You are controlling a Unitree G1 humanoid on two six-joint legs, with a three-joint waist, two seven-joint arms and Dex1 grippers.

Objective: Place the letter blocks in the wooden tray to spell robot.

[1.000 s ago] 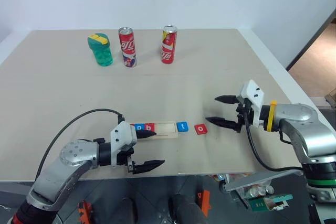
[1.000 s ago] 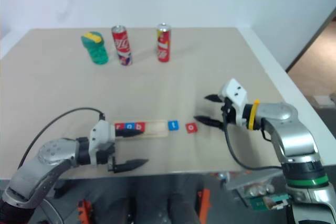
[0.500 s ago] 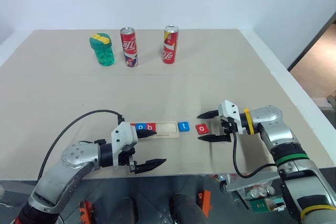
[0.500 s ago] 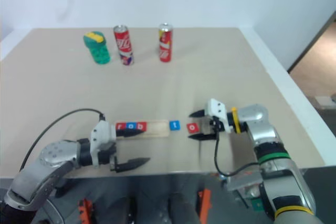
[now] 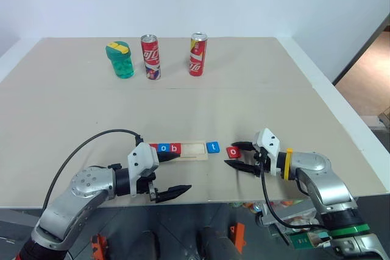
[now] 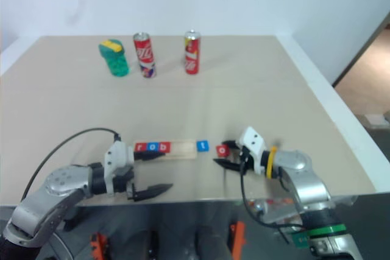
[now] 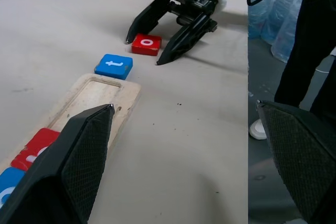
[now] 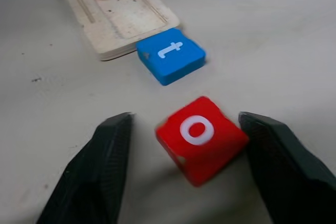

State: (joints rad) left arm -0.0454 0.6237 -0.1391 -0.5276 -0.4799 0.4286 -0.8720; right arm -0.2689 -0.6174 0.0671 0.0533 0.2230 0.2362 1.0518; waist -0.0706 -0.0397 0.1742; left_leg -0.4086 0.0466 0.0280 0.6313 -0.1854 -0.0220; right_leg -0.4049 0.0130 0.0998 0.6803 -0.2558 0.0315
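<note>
The red "o" block lies flat on the tabletop directly between the two fingers of the right pincer, which stand apart on either side of it with a little gap left on one flank only; nothing is gripped yet. The block sits turned somewhat askew to the fingers, so a squeeze would likely meet its corners first and may twist it. Just beyond it from that pincer lies the blue "t" block, touching or nearly touching the end of the wooden tray, whose near end is bare while three blocks fill the far part. The tray's long axis runs away from the right pincer, at a slant to its reach. The right forearm lies low over the tabletop, the pincer angled slightly downward. The left pincer, also spread and empty, waits beside the tray's filled end, farther from the loose blocks.
</note>
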